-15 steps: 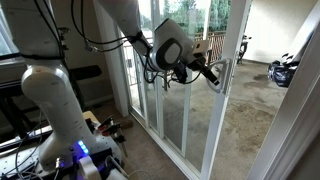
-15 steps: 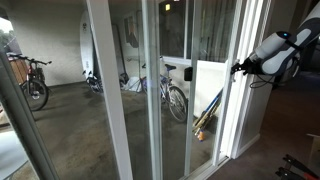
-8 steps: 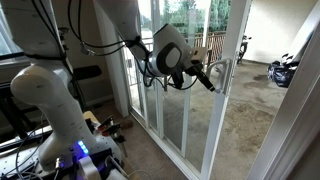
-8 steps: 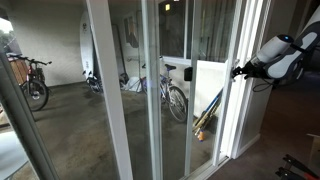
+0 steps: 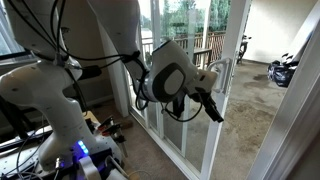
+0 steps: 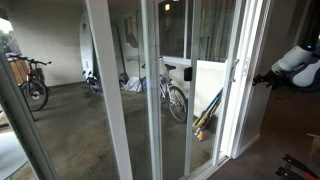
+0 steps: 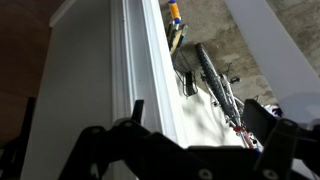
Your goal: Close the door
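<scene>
One arm (image 5: 105,45) outstretched — claw (image 5: 214,110) spread, beside the door (image 5: 195,140).

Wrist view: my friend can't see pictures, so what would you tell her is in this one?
The white frame of the door runs slanted up the picture, with the robot's dark tool spread open along the bottom edge. Through the gap beside the frame you can see a bicycle on a grey floor.

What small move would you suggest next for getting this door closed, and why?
I would probably raise the gripper to the white loop handle on the door. In the exterior view the gripper hangs below the handle and apart from it, open and holding nothing. The gap beside the door's edge also seems open, so the door likely needs sliding.
</scene>
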Available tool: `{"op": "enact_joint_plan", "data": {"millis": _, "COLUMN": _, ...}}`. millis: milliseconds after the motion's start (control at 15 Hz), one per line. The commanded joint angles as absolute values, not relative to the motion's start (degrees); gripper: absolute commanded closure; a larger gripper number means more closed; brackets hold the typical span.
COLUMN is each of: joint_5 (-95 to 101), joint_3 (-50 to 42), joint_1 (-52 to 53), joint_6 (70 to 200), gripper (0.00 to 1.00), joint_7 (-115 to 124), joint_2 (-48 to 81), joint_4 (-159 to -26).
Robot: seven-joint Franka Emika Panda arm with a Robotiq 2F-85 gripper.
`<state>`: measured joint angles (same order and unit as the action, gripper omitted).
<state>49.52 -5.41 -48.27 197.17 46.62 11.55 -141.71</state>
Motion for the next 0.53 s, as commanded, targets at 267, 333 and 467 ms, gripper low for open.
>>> {"op": "enact_joint_plan", "data": {"millis": 267, "joint_5": 63.4, "joint_3": 2.3, "joint_1": -56.0, "joint_6": 195.8, "gripper": 0.0, "joint_7": 48.3, "joint_2": 11.7, "joint_4": -138.4}}
{"op": "enact_joint_plan", "data": {"millis": 333, "joint_5": 63.4, "joint_3": 3.5, "joint_1": -55.0, "joint_6": 195.7, "gripper": 0.0, "joint_7": 48.2, "joint_2": 10.8, "joint_4": -139.1}}
{"op": "enact_joint_plan", "data": {"millis": 467, "joint_5": 63.5, "joint_3": 6.2, "joint_1": -53.6, "joint_6": 195.5, "gripper": 0.0, "joint_7": 48.4, "joint_2": 9.2, "joint_4": -140.3}}
